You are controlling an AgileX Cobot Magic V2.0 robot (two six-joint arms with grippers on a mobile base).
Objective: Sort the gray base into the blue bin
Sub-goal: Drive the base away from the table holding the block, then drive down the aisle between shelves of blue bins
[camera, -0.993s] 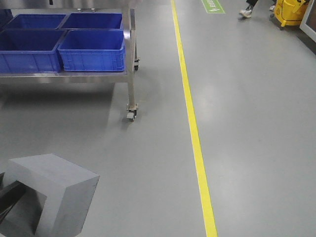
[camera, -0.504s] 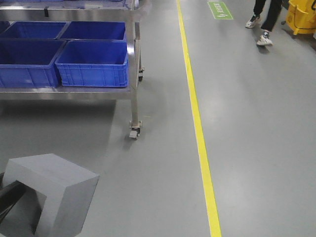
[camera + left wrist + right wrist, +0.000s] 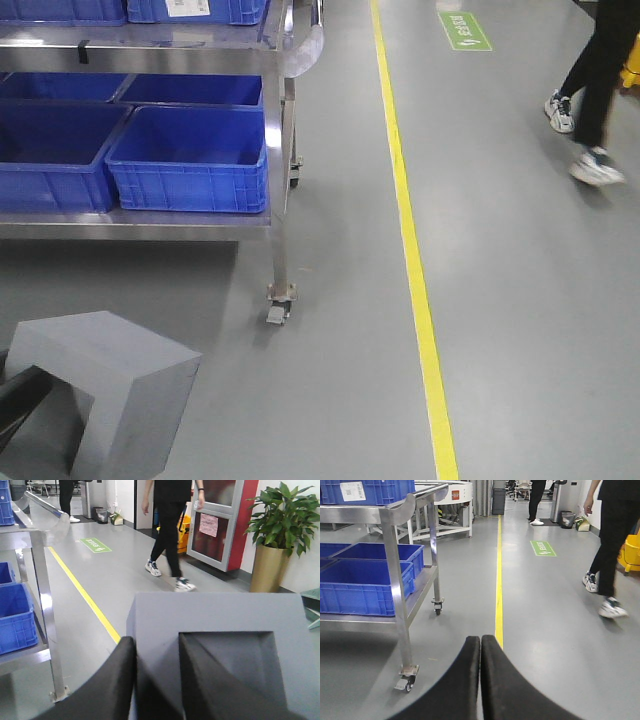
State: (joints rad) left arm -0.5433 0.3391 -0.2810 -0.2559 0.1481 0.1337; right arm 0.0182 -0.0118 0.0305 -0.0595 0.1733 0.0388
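The gray base [image 3: 120, 385] fills the bottom left corner of the front view, held above the floor. In the left wrist view the gray base [image 3: 220, 612] is close up with its square recess facing me. My left gripper [image 3: 156, 640] is shut on one wall of it, with one black finger [image 3: 112, 680] outside and the other finger [image 3: 210, 680] inside the recess. Blue bins [image 3: 190, 160] sit side by side on the lower shelf of a steel cart, ahead and to the left. My right gripper [image 3: 480, 639] is shut and empty above the floor.
The steel cart [image 3: 283, 190] has a caster [image 3: 278, 306] at its near right leg and more blue bins on its top shelf [image 3: 195, 10]. A yellow floor line [image 3: 415, 260] runs away on the right. A person [image 3: 600, 90] walks at the far right.
The cart and its bins have come nearer and sit lower and larger in the front view. The person has walked nearer and to the right. The gray base stays held in the left gripper.
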